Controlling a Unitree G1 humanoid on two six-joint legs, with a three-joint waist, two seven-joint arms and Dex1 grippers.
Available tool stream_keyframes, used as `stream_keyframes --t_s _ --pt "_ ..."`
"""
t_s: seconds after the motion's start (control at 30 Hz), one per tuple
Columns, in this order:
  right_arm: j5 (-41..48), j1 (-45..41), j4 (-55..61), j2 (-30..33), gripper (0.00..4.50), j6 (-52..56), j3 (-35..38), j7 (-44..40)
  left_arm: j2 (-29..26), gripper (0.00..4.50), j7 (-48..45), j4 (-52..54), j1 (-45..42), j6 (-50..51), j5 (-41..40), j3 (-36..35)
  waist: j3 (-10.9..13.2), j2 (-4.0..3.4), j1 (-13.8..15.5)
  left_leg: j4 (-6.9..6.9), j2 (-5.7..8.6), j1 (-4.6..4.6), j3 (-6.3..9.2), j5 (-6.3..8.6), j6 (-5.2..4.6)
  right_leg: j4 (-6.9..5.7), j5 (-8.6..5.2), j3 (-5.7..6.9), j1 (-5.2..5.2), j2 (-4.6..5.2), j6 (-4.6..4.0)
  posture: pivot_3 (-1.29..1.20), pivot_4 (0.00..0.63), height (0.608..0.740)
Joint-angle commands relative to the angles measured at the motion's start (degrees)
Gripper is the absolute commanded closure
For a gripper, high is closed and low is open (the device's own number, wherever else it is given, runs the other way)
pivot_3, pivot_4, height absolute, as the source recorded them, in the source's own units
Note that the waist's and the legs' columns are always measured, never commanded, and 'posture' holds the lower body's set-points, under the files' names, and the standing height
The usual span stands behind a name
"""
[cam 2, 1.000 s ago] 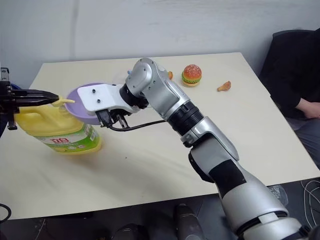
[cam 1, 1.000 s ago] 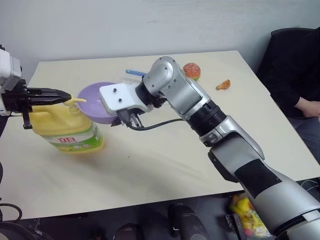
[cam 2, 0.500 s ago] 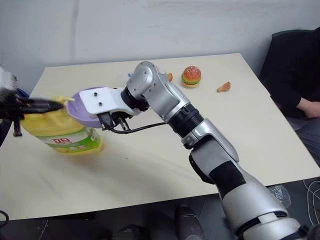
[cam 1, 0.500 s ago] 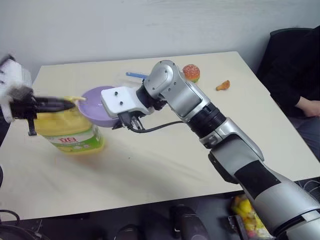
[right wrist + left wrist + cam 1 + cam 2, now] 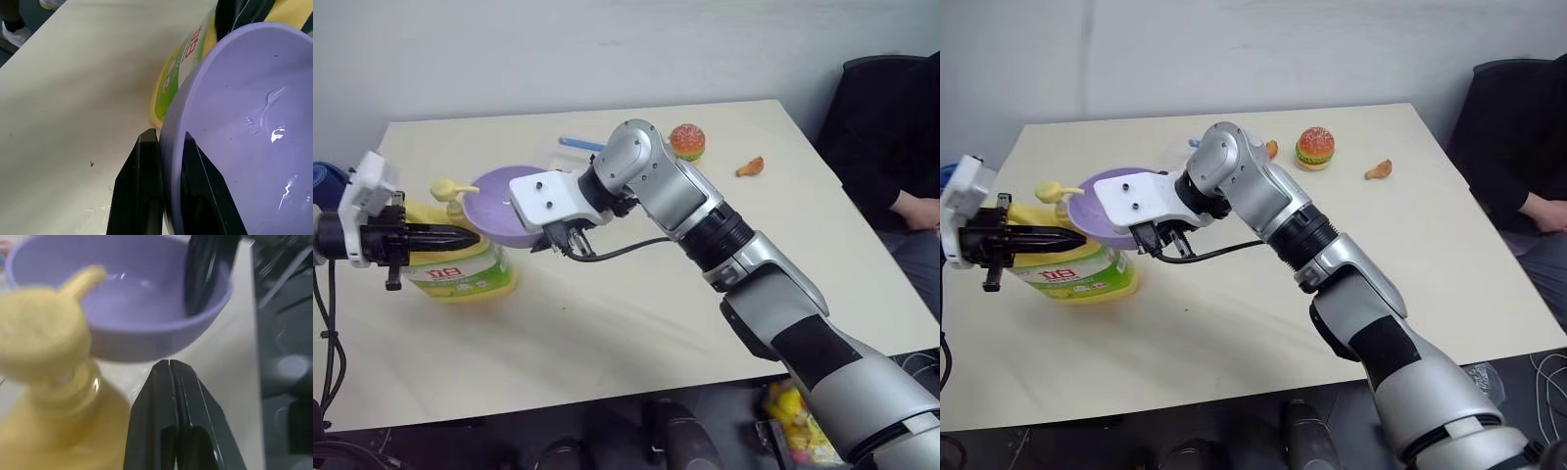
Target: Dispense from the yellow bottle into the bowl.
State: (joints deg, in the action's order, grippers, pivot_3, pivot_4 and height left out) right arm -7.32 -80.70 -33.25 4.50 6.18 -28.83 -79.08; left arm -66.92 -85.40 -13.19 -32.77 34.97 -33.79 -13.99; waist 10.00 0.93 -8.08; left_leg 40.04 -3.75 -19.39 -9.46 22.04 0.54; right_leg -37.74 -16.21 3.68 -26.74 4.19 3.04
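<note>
The yellow bottle (image 5: 460, 269) stands on the table's left side, its pump head (image 5: 450, 187) up and the spout pointing toward the bowl. The lavender bowl (image 5: 499, 201) is held just right of the pump, slightly tilted, with small clear drops inside (image 5: 271, 134). My right gripper (image 5: 171, 141) is shut on the bowl's near rim, one finger inside and one outside. My left gripper (image 5: 472, 236) is shut and empty. It lies level in front of the bottle's shoulder, below the pump head, its tip under the bowl's edge (image 5: 168, 363).
A toy burger (image 5: 687, 140), an orange scrap (image 5: 751, 166) and a blue stick (image 5: 579, 145) lie toward the table's far side. A seated person (image 5: 901, 157) is at the right. A blue object (image 5: 325, 179) shows at the left edge.
My left gripper has come off the pump head, rolled and sunk to the front of the bottle's shoulder. The pump head now stands uncovered. The right arm and bowl have kept still.
</note>
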Motion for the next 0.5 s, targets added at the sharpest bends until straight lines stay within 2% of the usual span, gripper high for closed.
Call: stream_keyframes --t_s 0.03,0.2,0.27,0.37,0.5 --pt "0.20 -0.90 1.15 -0.11 4.45 -1.42 0.47 0.10 -4.60 4.47 -1.03 3.07 -2.42 5.67 -5.55 -6.72 0.01 0.01 0.00 -0.01 0.00 -0.04 0.05 0.00 0.00 0.02 0.00 -0.01 -0.02 0.01 0.00 0.00 0.150 0.740" --pt "-0.06 -1.16 -0.06 -0.09 4.45 -2.66 0.54 0.13 -9.06 4.47 -1.32 -0.31 -6.15 6.25 -5.76 -8.12 0.02 0.03 0.19 -0.01 0.03 -0.11 0.14 0.00 0.00 0.05 0.00 0.01 -0.03 0.06 0.00 0.00 0.150 0.740" --pt "-0.12 -1.51 -0.71 -0.34 4.45 -3.12 0.73 0.24 -10.72 4.47 -1.07 -4.65 -8.66 1.21 -1.60 -5.60 0.02 0.03 0.21 0.01 0.06 -0.10 0.14 0.00 0.00 0.03 0.00 0.04 -0.02 0.03 0.00 0.00 0.150 0.740" --pt "-0.04 -2.22 -1.81 -0.80 4.45 -3.66 1.16 0.55 -10.35 4.47 0.15 -10.53 -12.97 -4.74 3.83 -1.09 0.02 0.03 0.22 0.01 0.16 -0.09 0.10 0.00 0.00 0.02 0.00 0.20 -0.02 -0.32 0.00 0.00 0.150 0.740" --pt "0.09 -2.67 -2.35 -1.02 4.45 -3.89 1.40 0.40 -7.00 4.47 0.12 -16.27 -17.66 -10.33 8.46 3.34 0.02 0.03 0.23 0.01 0.14 -0.10 0.00 0.01 0.01 0.02 0.00 0.23 -0.03 -0.38 -0.01 0.00 0.150 0.740"
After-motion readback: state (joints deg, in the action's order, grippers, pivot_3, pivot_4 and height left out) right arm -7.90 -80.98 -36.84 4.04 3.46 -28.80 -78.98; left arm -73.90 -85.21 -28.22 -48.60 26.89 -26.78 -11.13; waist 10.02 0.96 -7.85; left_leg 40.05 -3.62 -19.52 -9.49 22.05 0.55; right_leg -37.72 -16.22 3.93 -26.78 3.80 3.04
